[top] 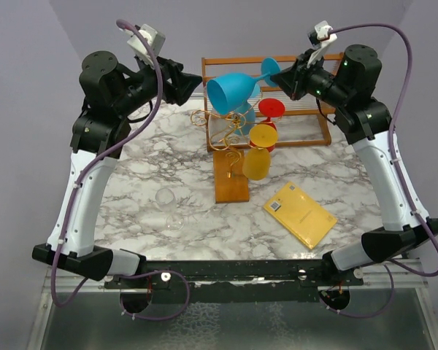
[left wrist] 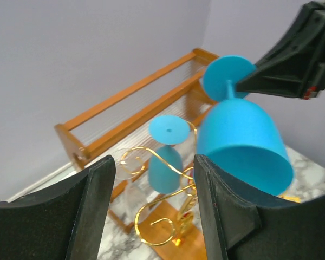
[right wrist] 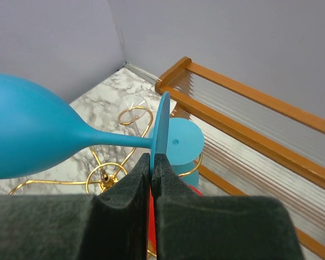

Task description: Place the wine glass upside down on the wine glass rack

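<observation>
A large blue wine glass point(top: 230, 91) hangs on its side in the air above the wine glass rack point(top: 231, 186), a gold wire stand on an orange-brown base. My right gripper point(top: 289, 73) is shut on the edge of the glass's round foot point(right wrist: 163, 122), and the stem and bowl point(right wrist: 32, 135) point left. My left gripper point(top: 196, 79) stands open just left of the bowl point(left wrist: 241, 135), which lies beyond its right finger point(left wrist: 222, 206); nothing is between the jaws. Through the gap I see the rack's gold scrolls point(left wrist: 151, 203).
On the rack hang a smaller blue glass point(top: 242, 117), a red one point(top: 271, 109) and a yellow one point(top: 258, 160), all upside down. A clear glass point(top: 171, 210) stands on the marble. A wooden slatted shelf point(top: 306, 120) stands behind. A yellow book point(top: 299, 214) lies front right.
</observation>
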Controlling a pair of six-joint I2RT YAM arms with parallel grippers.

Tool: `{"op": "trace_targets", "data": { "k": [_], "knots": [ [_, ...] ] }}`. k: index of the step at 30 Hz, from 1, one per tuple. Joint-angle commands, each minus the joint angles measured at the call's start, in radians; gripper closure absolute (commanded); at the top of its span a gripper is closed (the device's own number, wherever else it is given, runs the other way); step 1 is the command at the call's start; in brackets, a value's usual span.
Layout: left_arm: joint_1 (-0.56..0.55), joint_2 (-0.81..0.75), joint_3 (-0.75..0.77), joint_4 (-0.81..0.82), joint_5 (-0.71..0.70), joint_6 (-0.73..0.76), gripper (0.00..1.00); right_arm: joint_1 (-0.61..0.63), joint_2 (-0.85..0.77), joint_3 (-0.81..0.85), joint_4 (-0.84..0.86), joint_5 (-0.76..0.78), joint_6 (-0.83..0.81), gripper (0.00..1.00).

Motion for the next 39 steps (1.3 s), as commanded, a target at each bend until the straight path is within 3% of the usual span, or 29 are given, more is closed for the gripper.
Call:
{"op": "trace_targets", "data": {
  "k": [1, 9, 19, 28, 32, 39],
  "knots": [
    [0.007, -0.052, 0.029, -0.078, -0.198, 0.145, 0.34, -0.002, -0.03, 0.093, -0.106, -0.175, -0.201, 0.99],
    [0.021, -0.074, 0.012, -0.094, -0.355, 0.194, 0.14, 0.001, -0.088, 0.09, -0.147, -0.283, -0.312, 0.99],
    [0.033, -0.074, -0.029, -0.074, -0.393, 0.215, 0.09, 0.044, -0.099, 0.111, -0.252, -0.417, -0.448, 0.99],
    [0.036, -0.065, -0.052, -0.059, -0.367, 0.216, 0.09, 0.282, -0.121, 0.054, -0.385, -0.249, -0.703, 0.99],
    [0.039, -0.065, -0.065, -0.054, -0.361, 0.223, 0.09, 0.332, -0.142, -0.002, -0.437, -0.213, -0.871, 0.99],
    [0.048, -0.066, -0.082, -0.043, -0.351, 0.225, 0.09, 0.398, -0.132, -0.013, -0.44, -0.056, -0.968, 0.99]
  ]
}}
